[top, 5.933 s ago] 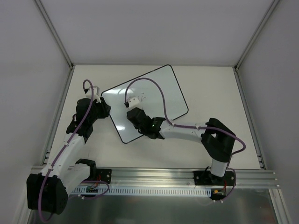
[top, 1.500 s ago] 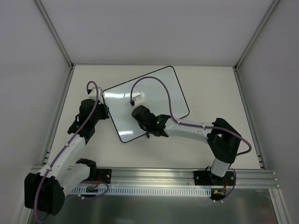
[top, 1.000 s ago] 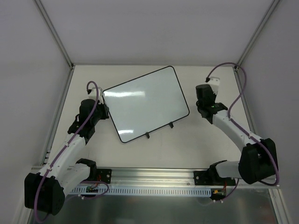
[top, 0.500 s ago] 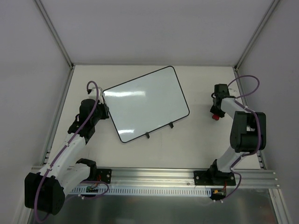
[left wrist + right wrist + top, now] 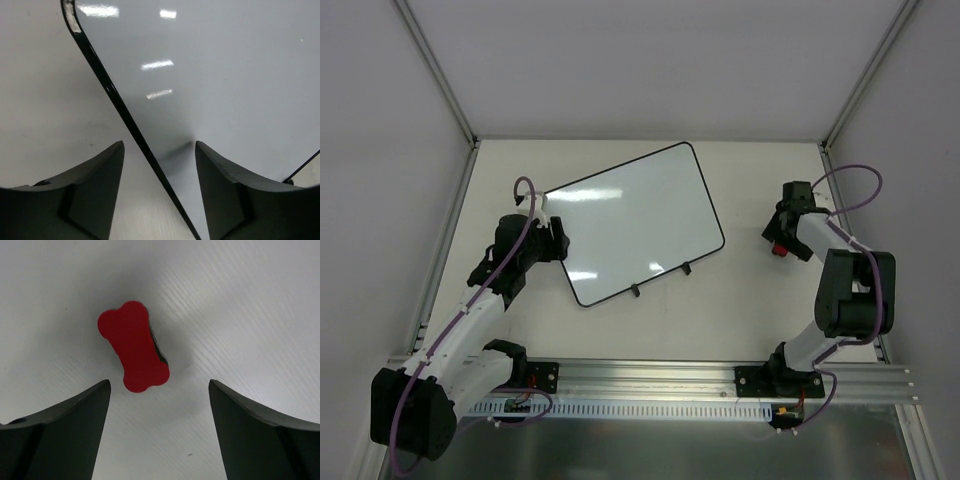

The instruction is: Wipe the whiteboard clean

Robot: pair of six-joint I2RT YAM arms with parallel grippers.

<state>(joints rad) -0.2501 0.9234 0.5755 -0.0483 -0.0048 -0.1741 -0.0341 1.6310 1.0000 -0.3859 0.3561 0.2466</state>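
Hanging open above the red eraser (image 5: 133, 346) it had just set down at the right of the desk (image 5: 750, 300), the right end effector (image 5: 157, 390) had quit the whiteboard (image 5: 635, 220), which lay clean left of centre, erasing apparently done, its left rim straddled by the open left end effector (image 5: 159, 150).

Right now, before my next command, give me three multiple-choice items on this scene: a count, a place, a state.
1. How many black clips on the whiteboard near edge? A one; B two; C four.
2. Where is the red eraser? A on the whiteboard; B on the table under the right hand; C against the back wall.
3. The right hand is: A open; B shut on the eraser; C shut on nothing.
Answers: 1 B, the top view shows two. 2 B, it lies on bare table between the fingers. 3 A, both fingers stand wide apart, clear of it.
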